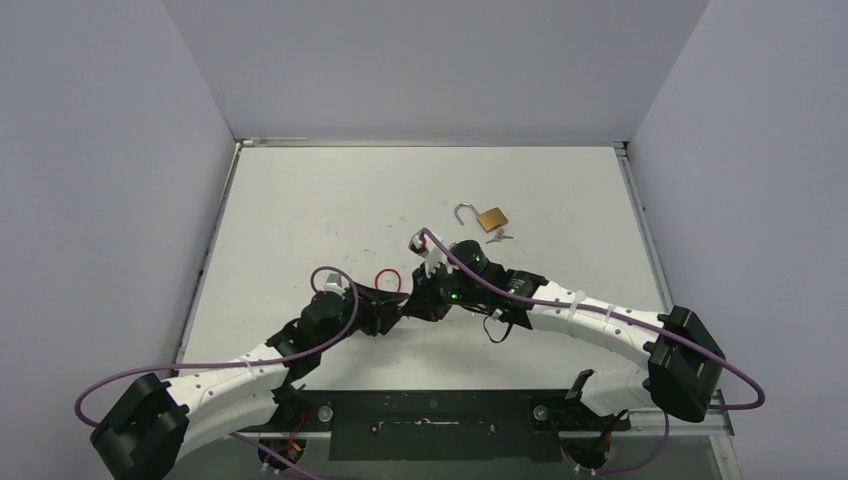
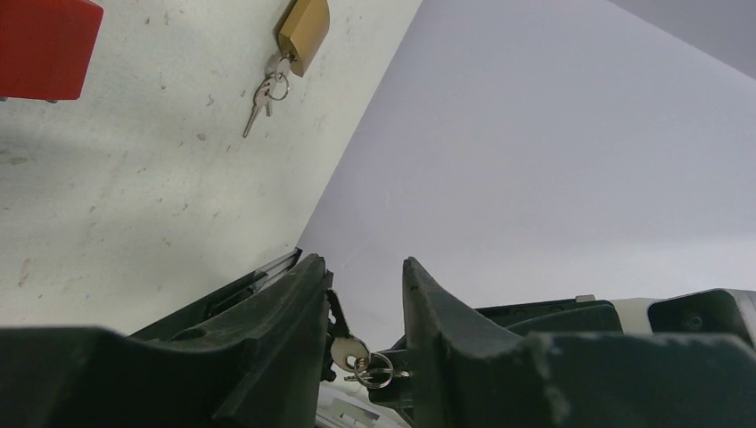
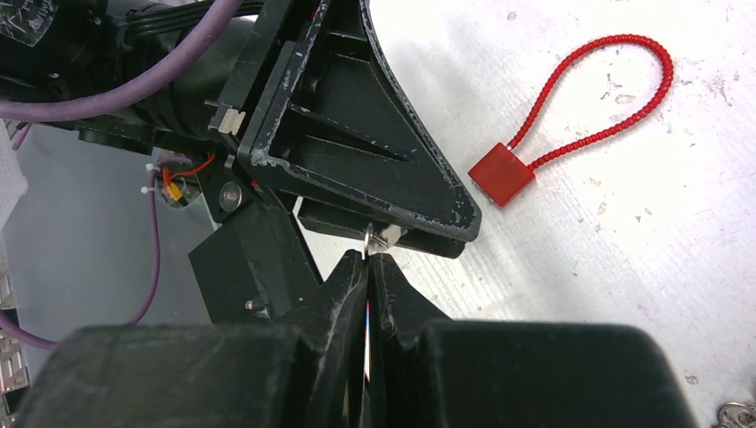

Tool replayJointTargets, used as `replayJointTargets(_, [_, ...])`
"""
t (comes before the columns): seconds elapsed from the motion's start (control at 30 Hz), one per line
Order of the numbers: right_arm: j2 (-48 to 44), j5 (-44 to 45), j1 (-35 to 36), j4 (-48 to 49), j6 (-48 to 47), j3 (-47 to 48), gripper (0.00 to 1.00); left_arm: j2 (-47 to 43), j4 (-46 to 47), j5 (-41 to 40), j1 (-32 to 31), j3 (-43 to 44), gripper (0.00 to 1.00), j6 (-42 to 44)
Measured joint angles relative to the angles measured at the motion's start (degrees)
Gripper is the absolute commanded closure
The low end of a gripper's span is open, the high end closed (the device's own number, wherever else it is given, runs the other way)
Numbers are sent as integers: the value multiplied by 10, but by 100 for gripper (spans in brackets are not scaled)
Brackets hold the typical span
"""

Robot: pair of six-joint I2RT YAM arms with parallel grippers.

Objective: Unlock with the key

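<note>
Both arms reach inward from the near edge of the desk [image 1: 300, 220] and meet around its middle, forearms low and bent at the elbow. The right arm [image 1: 590, 320] sweeps in from the right and the left arm [image 1: 230, 385] from the left, so the two wrists face each other.

The right hand [image 3: 368, 259] is pinched tight, its fingertips gripping a small silver key [image 3: 383, 237] that pokes out just past them. The left hand [image 2: 361, 263] is spread with a clear gap between its fingers. From its own camera, the key and its ring [image 2: 379, 370] show in that gap, close against one finger. Whether the left fingers touch the key cannot be told.

A red cable lock [image 3: 502, 174] lies flat on the desk just beside the two hands, its beaded loop running into the square body. Farther back and to the right lies a brass padlock [image 1: 491, 218] with its shackle [image 1: 463, 210] swung open. A second bunch of keys [image 2: 266, 94] sits at its base
</note>
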Motion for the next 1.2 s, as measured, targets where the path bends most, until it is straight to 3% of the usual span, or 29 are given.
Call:
replayJointTargets(0.53, [-7,0,0,-4,-5,0,100,-2,-12,-6,0,4,100,26])
replayJointTargets(0.7, [-18,-2,0,-9,-5,-1,100,-14,-29,-19,0,22,100,49])
replayJointTargets(0.73, [-21,-4,0,-9,-5,-2,97,-17,-31,-21,0,25,100,54])
replayJointTargets(0.8, [-24,-6,0,-10,-4,-2,79,-20,-32,-25,0,31,100,67])
replayJointTargets(0.87, [-24,-13,-2,-9,5,-2,52,-20,-32,-28,0,37,100,84])
replayJointTargets(0.93, [-31,-19,-6,-2,12,-13,37,-20,-28,-33,0,41,100,111])
replayJointTargets(1.2, [-125,9,-19,85,71,-78,16,-2,16,-46,0,86,100,330])
